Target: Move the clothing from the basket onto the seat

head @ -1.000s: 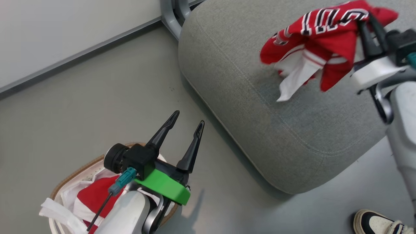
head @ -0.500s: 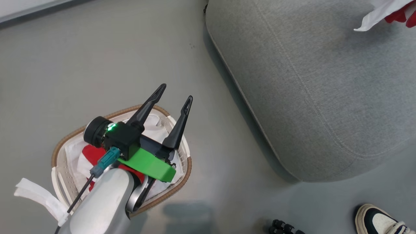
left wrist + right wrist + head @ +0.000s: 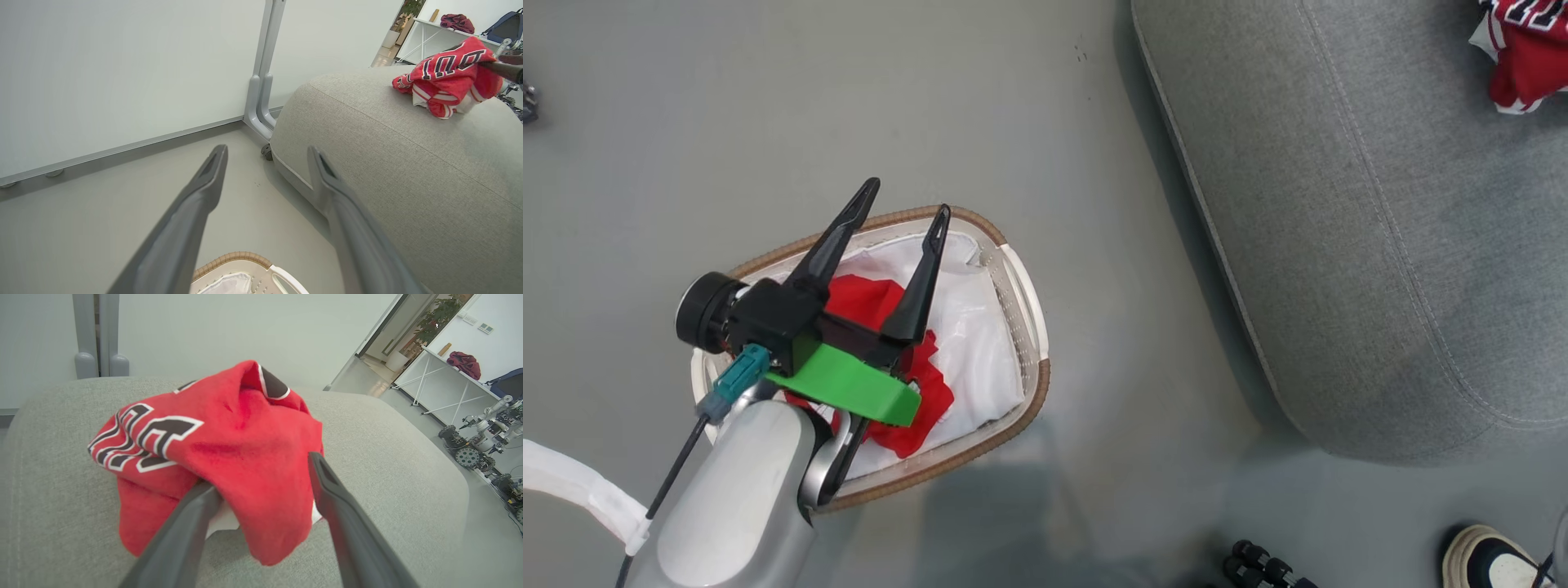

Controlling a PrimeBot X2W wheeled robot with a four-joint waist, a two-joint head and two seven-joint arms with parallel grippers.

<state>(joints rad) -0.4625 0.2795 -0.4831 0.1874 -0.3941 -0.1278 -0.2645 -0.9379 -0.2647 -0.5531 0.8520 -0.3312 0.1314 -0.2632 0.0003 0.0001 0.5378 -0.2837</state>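
A red jersey (image 3: 229, 433) with black, white-edged letters lies bunched on the grey seat (image 3: 388, 457). My right gripper (image 3: 263, 471) is open around it, and the cloth still drapes over the left finger. In the head view the jersey (image 3: 1531, 57) lies at the top right corner of the seat (image 3: 1380, 245). My left gripper (image 3: 909, 196) hangs open and empty above the basket (image 3: 1033, 327). A second red garment (image 3: 870, 298) lies in the basket on the white liner (image 3: 980, 327). The left wrist view shows the left gripper (image 3: 268, 149), the jersey (image 3: 445, 77), the seat (image 3: 408, 171) and the basket rim (image 3: 233, 259).
A person's shoe (image 3: 1486, 555) and a small dark wheeled part (image 3: 1262, 567) sit on the grey floor near the seat's front. A white partition on a grey post (image 3: 265, 81) stands behind the seat. A white table (image 3: 449, 375) and other robots (image 3: 478, 437) are far right.
The head camera has swung down and left, bringing the basket into fuller view. The jersey that hung from my right gripper above the seat now rests on the seat.
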